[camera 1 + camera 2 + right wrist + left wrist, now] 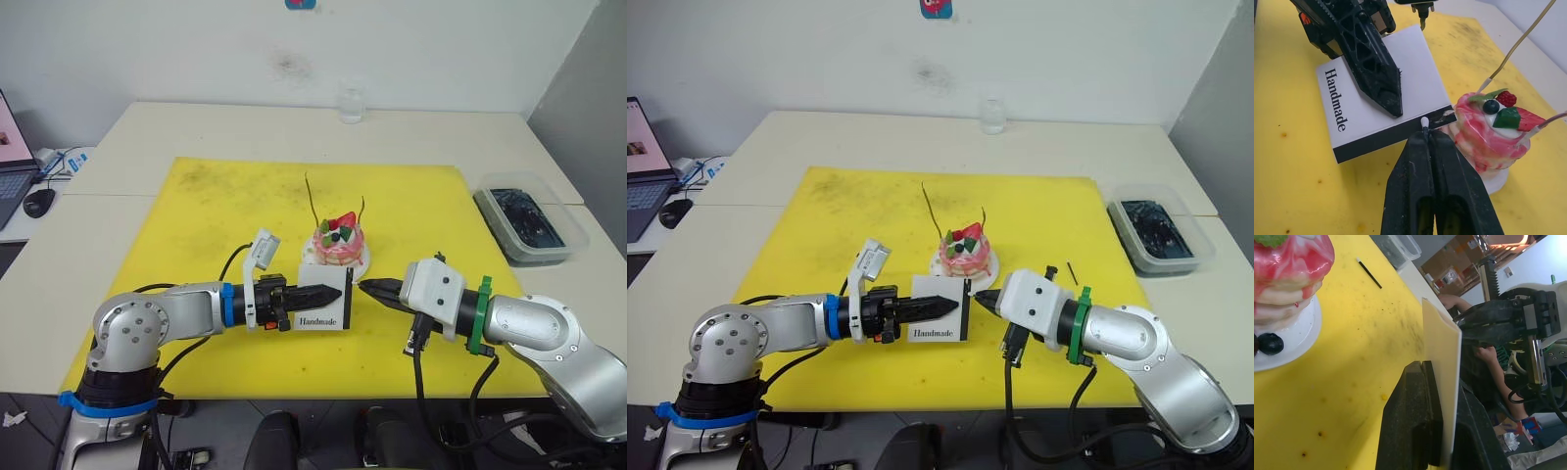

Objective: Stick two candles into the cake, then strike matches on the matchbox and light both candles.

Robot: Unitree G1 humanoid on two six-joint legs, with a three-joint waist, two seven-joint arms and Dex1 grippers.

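The cake (339,243) sits on its white plate at the middle of the yellow mat (196,215). Two candles stand in it, a tall one (311,201) and a shorter one (362,209). My left gripper (333,292) is shut on the matchbox (323,304) and holds it upright just in front of the cake, its "Handmade" face toward me. My right gripper (1425,134) is shut on a match, whose white head (1424,121) touches the box's black strip (1391,142). A second match (1073,272) lies on the mat right of the cake.
A clear plastic tub (529,223) with dark contents stands off the mat's right edge. A glass (351,103) is at the back of the table. A laptop (10,166) and a mouse (39,201) are far left. A person's arm (1488,357) appears behind my right arm.
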